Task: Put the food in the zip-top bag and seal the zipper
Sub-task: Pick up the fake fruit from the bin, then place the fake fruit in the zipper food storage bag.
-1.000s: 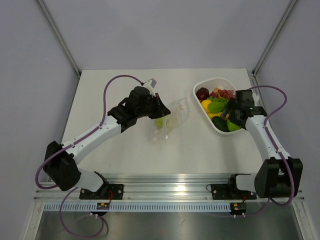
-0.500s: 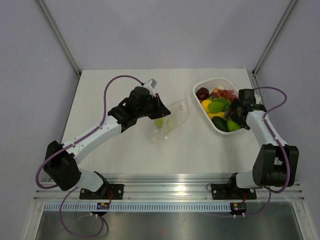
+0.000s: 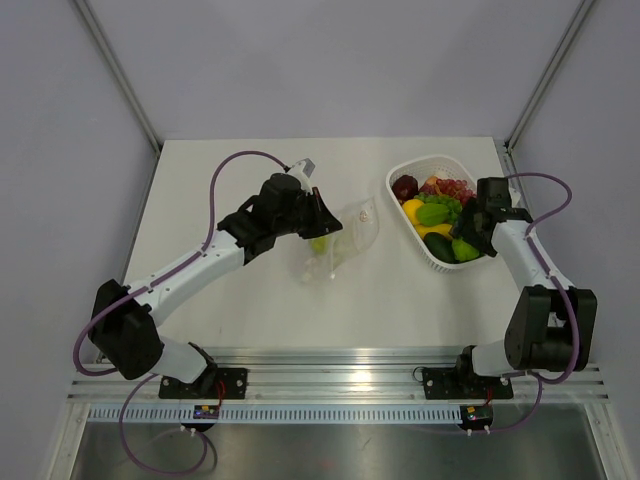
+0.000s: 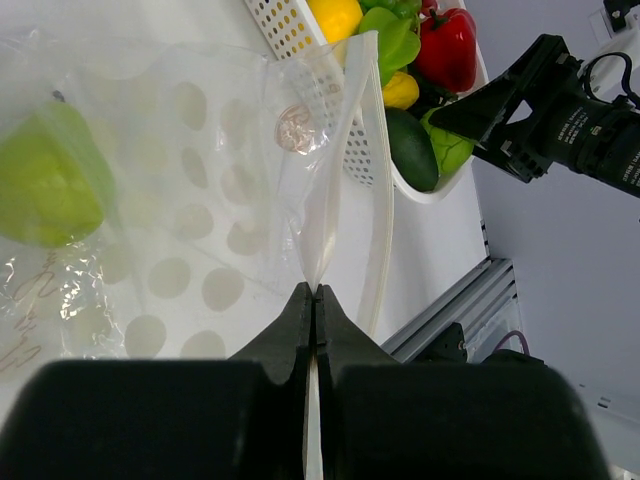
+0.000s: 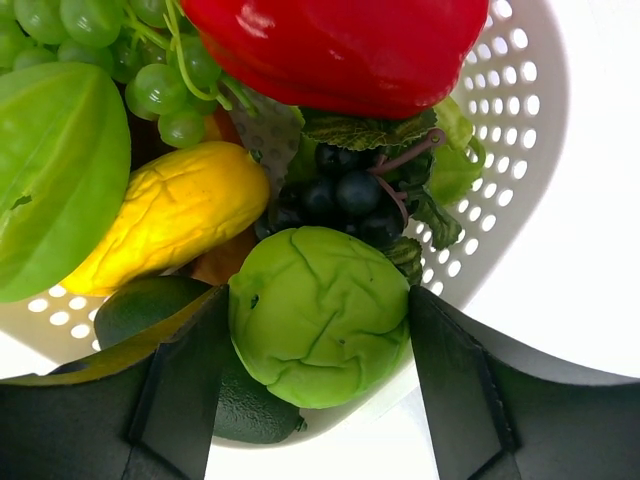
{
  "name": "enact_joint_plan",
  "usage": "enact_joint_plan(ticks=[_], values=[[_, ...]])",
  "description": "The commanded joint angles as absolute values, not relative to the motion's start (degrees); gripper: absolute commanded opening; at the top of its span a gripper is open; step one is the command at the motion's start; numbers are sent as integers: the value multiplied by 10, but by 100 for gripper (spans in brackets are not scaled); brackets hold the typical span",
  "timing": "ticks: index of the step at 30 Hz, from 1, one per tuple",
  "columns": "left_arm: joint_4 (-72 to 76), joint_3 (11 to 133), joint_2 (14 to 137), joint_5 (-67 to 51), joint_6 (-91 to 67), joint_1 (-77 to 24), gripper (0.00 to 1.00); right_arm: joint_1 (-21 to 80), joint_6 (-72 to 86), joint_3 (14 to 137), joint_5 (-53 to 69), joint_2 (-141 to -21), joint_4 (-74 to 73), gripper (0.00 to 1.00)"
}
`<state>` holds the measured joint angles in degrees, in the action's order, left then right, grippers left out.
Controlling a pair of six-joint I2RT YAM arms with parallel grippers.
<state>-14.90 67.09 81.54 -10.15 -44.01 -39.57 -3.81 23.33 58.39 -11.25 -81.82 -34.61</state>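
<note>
Right of the top view, your right gripper point(image 5: 318, 300) clamps its jaws on the wrinkled green toy fruit point(image 5: 320, 325) in the white lattice basket point(image 5: 505, 130); glossy, it may squirt free; your left gripper point(image 4: 314, 295) pinches the clear crinkly bag point(image 3: 350, 230) mouth at centre

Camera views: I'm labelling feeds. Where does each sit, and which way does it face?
Top external: above, behind the bases, looking down on the table; both arms show.
Left wrist: looks along the left gripper, shut on the zip-top bag, toward the basket.
Right wrist: looks down into the basket; the right gripper flanks a green food.
Shared: the basket appears in all three.
</note>
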Motion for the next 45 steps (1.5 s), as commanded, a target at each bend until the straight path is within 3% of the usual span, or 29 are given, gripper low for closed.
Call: enact_joint_plan(ticks=[1,3,13,24,33,39,45], values=[[-117,671,817,-117,-438,-394,0,-41,231,602,-106,-776,-344,45],[-112,671,822,-121,-439,-394,0,-41,234,604,-99,-765,-351,40],[-100,672,830,-136,-451,-395,0,-41,236,615,-61,-667,-391,35],[-47,694,877,-181,-490,-413,0,-41,224,670,-37,-658,-417,36],[-62,784,959,-186,-494,-440,0,-40,216,686,-25,-673,-412,37],[-66,805,976,-189,-495,-444,0,-40,221,715,39,-677,-411,37],[-68,807,980,-189,-497,-444,0,39,259,717,94,-667,-380,37]])
